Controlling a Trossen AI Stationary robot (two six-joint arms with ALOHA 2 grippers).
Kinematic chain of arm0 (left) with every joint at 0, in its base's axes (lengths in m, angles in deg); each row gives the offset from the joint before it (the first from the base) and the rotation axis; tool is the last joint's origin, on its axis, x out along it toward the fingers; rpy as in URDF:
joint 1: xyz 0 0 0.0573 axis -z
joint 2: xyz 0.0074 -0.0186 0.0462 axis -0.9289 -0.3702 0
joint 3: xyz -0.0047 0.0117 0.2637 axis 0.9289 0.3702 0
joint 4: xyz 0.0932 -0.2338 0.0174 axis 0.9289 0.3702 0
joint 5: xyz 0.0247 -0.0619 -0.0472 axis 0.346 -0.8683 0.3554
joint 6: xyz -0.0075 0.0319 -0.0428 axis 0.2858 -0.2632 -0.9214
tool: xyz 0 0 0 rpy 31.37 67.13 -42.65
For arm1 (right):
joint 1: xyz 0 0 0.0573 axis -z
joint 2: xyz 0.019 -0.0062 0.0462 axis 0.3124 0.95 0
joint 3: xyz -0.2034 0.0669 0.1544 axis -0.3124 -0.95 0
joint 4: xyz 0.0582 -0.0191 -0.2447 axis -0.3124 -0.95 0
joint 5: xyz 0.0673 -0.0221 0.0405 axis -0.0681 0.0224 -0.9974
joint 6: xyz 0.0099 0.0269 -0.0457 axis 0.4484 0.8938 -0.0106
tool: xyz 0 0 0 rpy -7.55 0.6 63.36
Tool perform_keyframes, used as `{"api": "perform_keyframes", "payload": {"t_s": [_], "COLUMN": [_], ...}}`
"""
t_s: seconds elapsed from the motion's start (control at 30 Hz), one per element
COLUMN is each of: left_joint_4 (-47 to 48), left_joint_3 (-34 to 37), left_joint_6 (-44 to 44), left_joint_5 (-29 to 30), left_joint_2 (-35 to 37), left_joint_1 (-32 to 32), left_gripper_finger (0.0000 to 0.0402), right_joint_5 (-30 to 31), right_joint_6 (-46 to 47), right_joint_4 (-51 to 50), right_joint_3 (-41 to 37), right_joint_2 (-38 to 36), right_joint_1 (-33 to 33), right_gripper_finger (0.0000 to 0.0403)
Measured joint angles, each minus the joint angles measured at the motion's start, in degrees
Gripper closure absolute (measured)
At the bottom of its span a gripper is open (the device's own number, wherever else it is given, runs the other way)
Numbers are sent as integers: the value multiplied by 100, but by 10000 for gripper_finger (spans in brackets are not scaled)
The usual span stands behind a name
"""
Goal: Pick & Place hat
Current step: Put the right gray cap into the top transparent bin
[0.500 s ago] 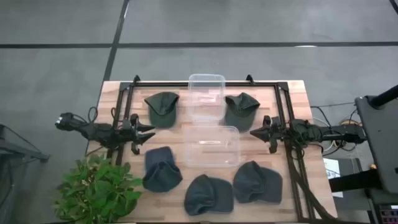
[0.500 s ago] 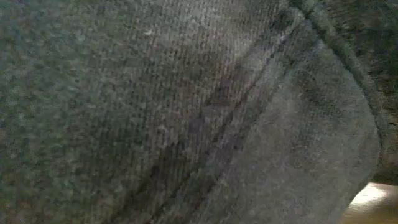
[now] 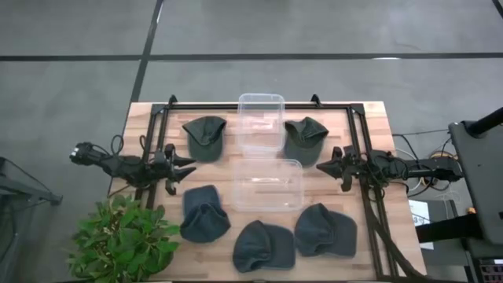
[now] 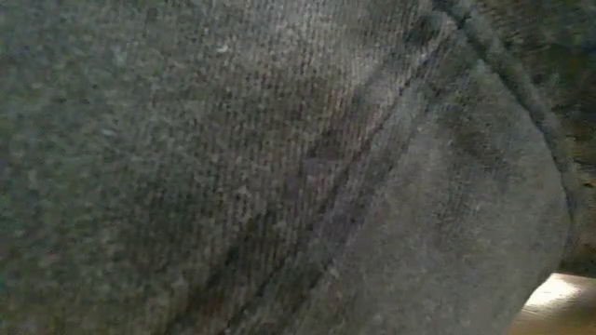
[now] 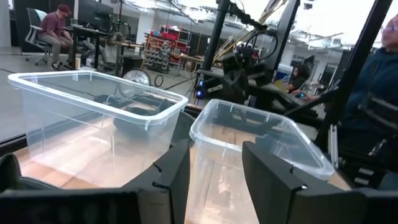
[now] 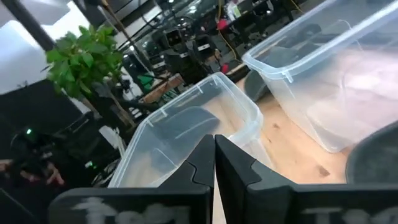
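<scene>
The left jaws (image 3: pixel 189 166) are partly open. The right jaws (image 3: pixel 321 167) are pressed together, holding nothing. Two clear bins (image 3: pixel 268 184) sit between them on the counter (image 3: pixel 373 118). Five dark hats lie around the bins. One hat (image 3: pixel 204 137) is near the left jaws, and another hat (image 3: pixel 302 140) is near the right jaws. A green plant (image 3: pixel 122 242) stands beside the left jaws.

Low view: dark hat fabric (image 4: pixel 279 167) fills the lens, hiding table and arms.
Plant (image 3: pixel 124 240): cropped by bottom edge.
</scene>
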Motion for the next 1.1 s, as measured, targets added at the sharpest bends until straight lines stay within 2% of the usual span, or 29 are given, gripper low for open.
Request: {"api": "perform_keyframes", "payload": {"t_s": [0.07,0.27,0.47,0.6,0.73,1.0,1.1], "left_joint_4": [5,-2,-3,-4,-4,-6,-6], "left_joint_3": [0,0,0,0,0,0,0], "left_joint_6": [-115,-465,-738,-744,-746,-746,-842], "left_joint_5": [1,0,1,1,1,4,4], "left_joint_2": [-1,1,-1,0,-1,1,1], "left_joint_1": [1,1,1,1,1,-1,1], "left_gripper_finger": [262,262,262,262,262,262,262], "right_joint_5": [348,1810,2693,2816,2545,2385,2386], "right_joint_6": [436,2553,3223,3846,4324,4642,4718], "right_joint_4": [183,522,744,817,803,550,-111], "right_joint_3": [-2,2,0,2,98,736,1299], "right_joint_2": [0,0,-1,1,104,946,1451], "right_joint_1": [2,4,4,11,11,11,13], "right_gripper_finger": [394,394,394,392,370,277,241]}}
